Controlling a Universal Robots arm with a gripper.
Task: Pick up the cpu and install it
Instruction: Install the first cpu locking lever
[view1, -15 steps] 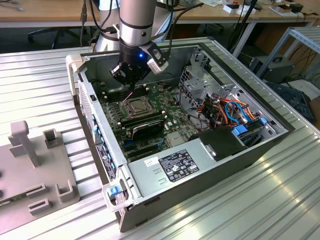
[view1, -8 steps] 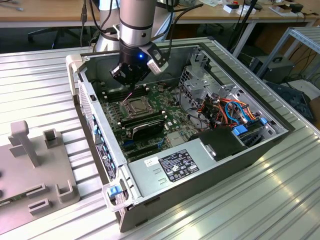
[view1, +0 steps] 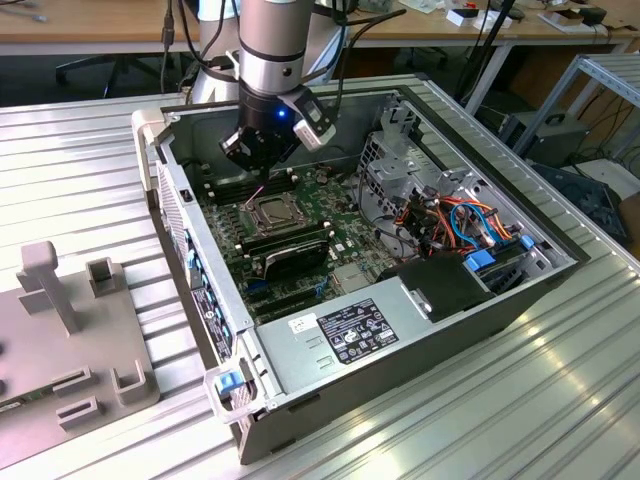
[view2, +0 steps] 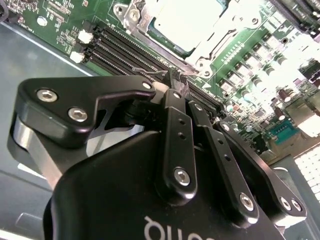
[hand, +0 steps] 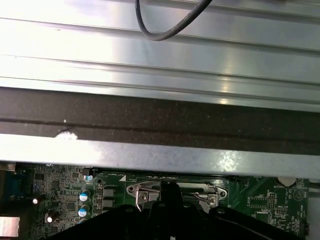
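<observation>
The cpu (view1: 268, 209) lies flat inside the dark square socket on the green motherboard (view1: 340, 245), its silver top (view2: 187, 20) bright in the second wrist view, with the metal frame around it. My gripper (view1: 264, 174) hangs just above the socket's far edge. Its two black fingers (view2: 176, 130) meet at the tips, shut, with nothing visible between them. The gripper (view2: 174, 84) tips sit beside the socket's thin wire lever and the black memory slots (view2: 125, 50). In the first wrist view the gripper (hand: 170, 192) stands at the socket's hinge bracket (hand: 142, 190).
The open computer case (view1: 175, 215) rests on a ribbed metal table (view1: 560, 400). A power supply (view1: 350, 335) fills the near end and bundled drive cables (view1: 460, 225) the exterior view's right. A grey fixture (view1: 60, 330) stands at the exterior view's left. Case wall (hand: 160, 115) is close behind the fingers.
</observation>
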